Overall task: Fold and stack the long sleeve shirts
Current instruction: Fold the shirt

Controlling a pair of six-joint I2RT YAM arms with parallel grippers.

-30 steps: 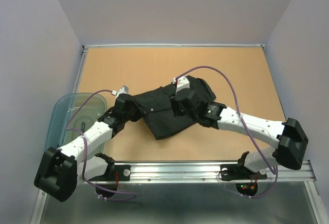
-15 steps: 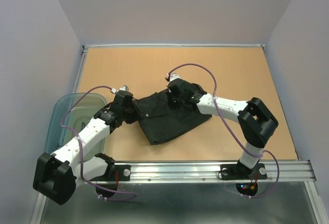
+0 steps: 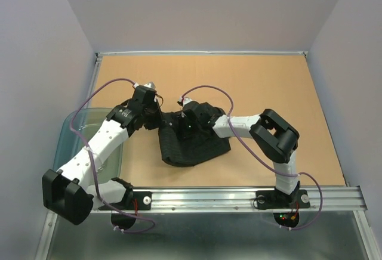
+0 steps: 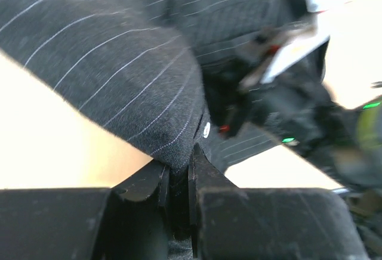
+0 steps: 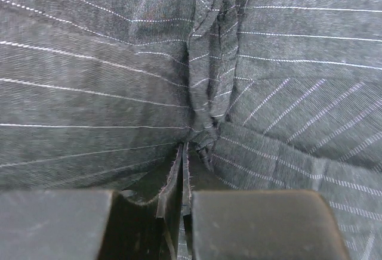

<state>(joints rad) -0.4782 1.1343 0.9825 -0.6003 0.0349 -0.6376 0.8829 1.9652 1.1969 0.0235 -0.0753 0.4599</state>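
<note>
The black pinstriped long sleeve shirt (image 3: 194, 145) lies bunched in a folded heap at the table's front centre. My left gripper (image 3: 157, 120) is at its left edge, and in the left wrist view its jaws (image 4: 179, 163) are shut on a fold of the shirt (image 4: 119, 63) beside a small white button (image 4: 206, 130). My right gripper (image 3: 187, 129) is on top of the heap, close to the left one. In the right wrist view its jaws (image 5: 185, 152) are shut on a pinch of the shirt (image 5: 89, 81), which fills the frame.
A translucent blue-grey plastic tub (image 3: 74, 130) stands at the table's left edge, under my left arm. The wooden table (image 3: 268, 87) is bordered by a metal rail in front and grey walls around. My right arm's elbow (image 3: 277, 135) is folded up right of the shirt.
The right gripper has closed on the shirt and moved left, drawing it leftward into a tighter heap. The right arm has folded at its elbow; the left gripper has risen.
</note>
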